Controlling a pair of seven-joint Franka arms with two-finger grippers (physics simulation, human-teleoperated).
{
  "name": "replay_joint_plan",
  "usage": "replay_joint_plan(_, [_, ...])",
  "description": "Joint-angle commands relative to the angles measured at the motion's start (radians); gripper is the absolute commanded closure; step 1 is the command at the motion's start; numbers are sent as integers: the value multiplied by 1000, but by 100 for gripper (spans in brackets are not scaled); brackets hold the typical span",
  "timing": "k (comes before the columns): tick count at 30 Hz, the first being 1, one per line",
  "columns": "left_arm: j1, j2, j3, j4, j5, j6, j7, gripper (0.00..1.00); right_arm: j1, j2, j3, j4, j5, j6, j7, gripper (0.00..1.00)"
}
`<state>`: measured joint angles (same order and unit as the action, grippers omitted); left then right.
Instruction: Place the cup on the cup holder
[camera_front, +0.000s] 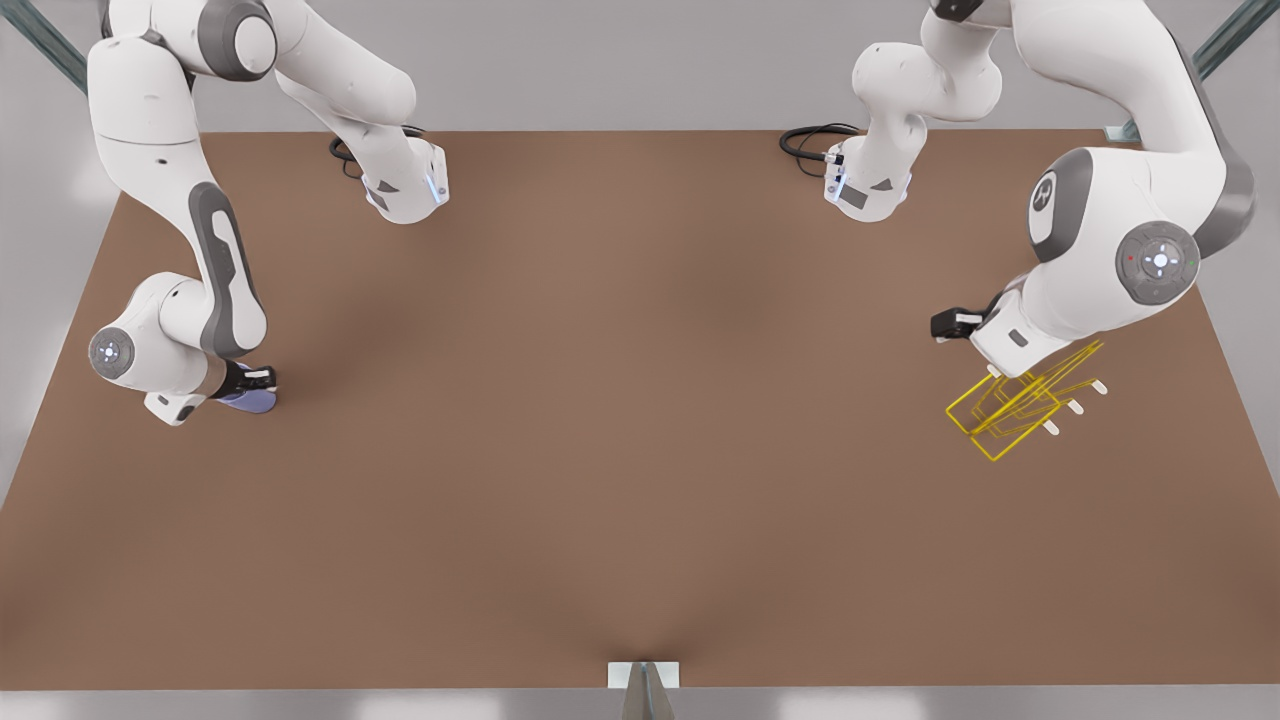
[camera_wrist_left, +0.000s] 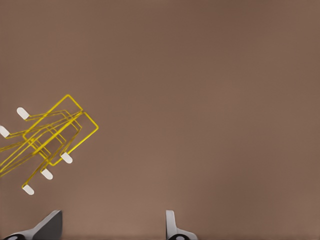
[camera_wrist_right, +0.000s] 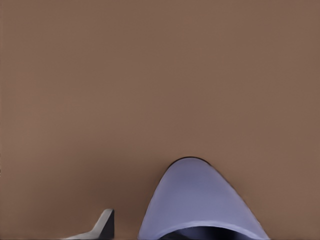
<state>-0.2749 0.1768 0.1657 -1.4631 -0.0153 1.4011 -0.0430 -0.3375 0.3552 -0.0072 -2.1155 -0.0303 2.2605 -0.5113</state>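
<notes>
tabletop (camera_front: 620, 450): plain brown surface, carrying both task items well apart. cup (camera_front: 252, 400): pale lavender-blue, at the front view's left side, its body seen close in the right wrist view (camera_wrist_right: 200, 200), tapering away from the camera. holder (camera_front: 1020, 405): yellow wire frame of angular loops with white-tipped prongs, at the front view's right side, tilted, also seen in the left wrist view (camera_wrist_left: 47, 142). right end effector (camera_front: 250, 385): low at the cup on the front view's left; dark fingers sit at the cup, and one finger (camera_wrist_right: 102, 225) shows beside the cup wall in the right wrist view; whether the fingers press the cup cannot be told. left end effector (camera_front: 995, 375): just above the holder on the front view's right, at its near upper edge; in the left wrist view its two fingers (camera_wrist_left: 175, 227) stand wide apart over bare tabletop with nothing between them, the holder off to one side. cup and holder: not in contact, at opposite sides of the tabletop.
</notes>
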Motion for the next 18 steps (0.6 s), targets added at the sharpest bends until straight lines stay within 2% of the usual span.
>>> replay_joint_plan(1, [0,0,1,1,0,-1,-3,0,0,1,0,2,-17,7,-108,79])
replay_joint_plan(7, [0,7,1,6,1,4,-1,0,0,-9,1,14,-17,-12,-87,79])
replay_joint_plan(10, [0,7,1,6,3,6,-1,0,5,-32,27,61,-8,-117,23,79])
replay_joint_plan(11, [0,7,1,6,3,4,0,0,5,-32,73,109,33,-188,83,79])
replay_joint_plan(12, [-1,6,1,6,3,4,-1,0,12,-27,81,126,108,-216,89,79])
replay_joint_plan(15, [0,6,1,6,3,4,-1,0,29,11,196,190,277,-234,283,79])
replay_joint_plan(18, [0,3,1,6,3,-2,-1,0,109,102,242,335,559,-311,545,79])
